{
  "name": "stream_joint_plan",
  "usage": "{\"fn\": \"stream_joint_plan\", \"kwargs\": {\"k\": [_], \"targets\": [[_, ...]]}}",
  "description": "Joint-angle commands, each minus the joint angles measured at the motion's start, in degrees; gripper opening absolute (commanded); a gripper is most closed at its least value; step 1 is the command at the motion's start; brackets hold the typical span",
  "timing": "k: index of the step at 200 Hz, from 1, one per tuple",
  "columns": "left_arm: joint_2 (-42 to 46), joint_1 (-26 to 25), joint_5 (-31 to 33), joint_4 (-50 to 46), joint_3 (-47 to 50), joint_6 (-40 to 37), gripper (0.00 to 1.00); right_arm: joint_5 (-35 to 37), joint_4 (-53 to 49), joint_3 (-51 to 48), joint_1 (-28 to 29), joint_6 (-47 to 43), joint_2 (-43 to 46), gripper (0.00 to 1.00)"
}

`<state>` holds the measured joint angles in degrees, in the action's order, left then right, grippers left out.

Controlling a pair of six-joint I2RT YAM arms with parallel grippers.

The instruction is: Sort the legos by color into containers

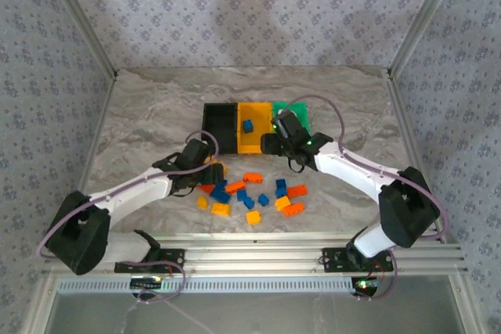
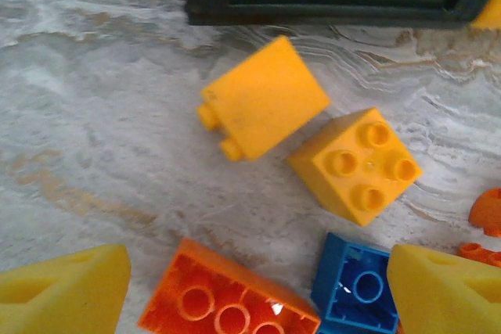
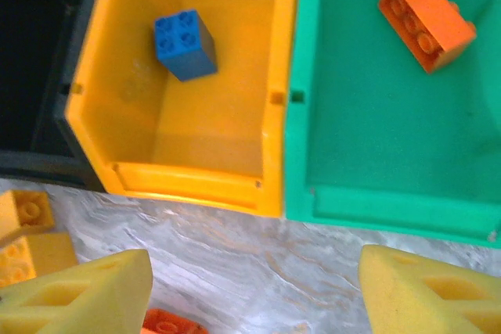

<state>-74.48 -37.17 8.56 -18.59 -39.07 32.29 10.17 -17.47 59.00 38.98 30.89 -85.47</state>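
Early in the sort, judging by the bins: one blue two-by-two brick (image 3: 185, 43) inside the yellow-orange bin (image 3: 211, 131), one long red-orange brick (image 3: 425, 13) inside the green bin (image 3: 376, 138), and no brick made out in the black bin (image 3: 31, 60) (too dark inside to swear to it). Three bins in all, joined in a row. Poised with the right gripper (image 3: 254, 291) just in front of the yellow-orange and green bins, with jaws spread wide and holding nothing. Poised low over the bricks with the left gripper (image 2: 252, 291), with jaws likewise apart and empty, straddling an upturned red-orange brick (image 2: 231, 299) and an upturned blue brick (image 2: 352, 287) lying close side by side. Beyond those, two more: a tipped yellow-orange brick (image 2: 262, 99) lying on its side and a studs-up yellow-orange brick (image 2: 356, 163), nearly touching, both just short of the black bin. Judged as the picking step for the left arm. Next: settle on one brick, centre over it, drop and close without catching its neighbour, then carry to the bin taking that colour. From above, counted loosely in the loose pile (image 1: 250, 193) on the marble table (image 1: 141, 115): about seven blue, five red-orange, five yellow-orange, with several too bunched beside the left arm to separate.
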Motion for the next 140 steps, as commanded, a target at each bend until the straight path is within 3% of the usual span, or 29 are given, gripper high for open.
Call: {"fn": "stream_joint_plan", "kwargs": {"k": [1, 100, 140], "targets": [[-1.7, -2.8, 5.1, 3.9, -3.7, -1.7, 0.84, 2.0, 1.8, -1.9, -0.4, 1.0, 4.1, 0.72], [-13.7, -5.8, 11.4, 11.2, -6.0, -2.0, 0.74, 1.5, 4.5, -8.8, -3.0, 1.4, 13.2, 0.73], [-14.8, -6.5, 11.8, 13.5, -5.1, -2.1, 0.65, 2.0, 5.1, -10.5, -3.4, 1.3, 16.2, 0.74]]}}
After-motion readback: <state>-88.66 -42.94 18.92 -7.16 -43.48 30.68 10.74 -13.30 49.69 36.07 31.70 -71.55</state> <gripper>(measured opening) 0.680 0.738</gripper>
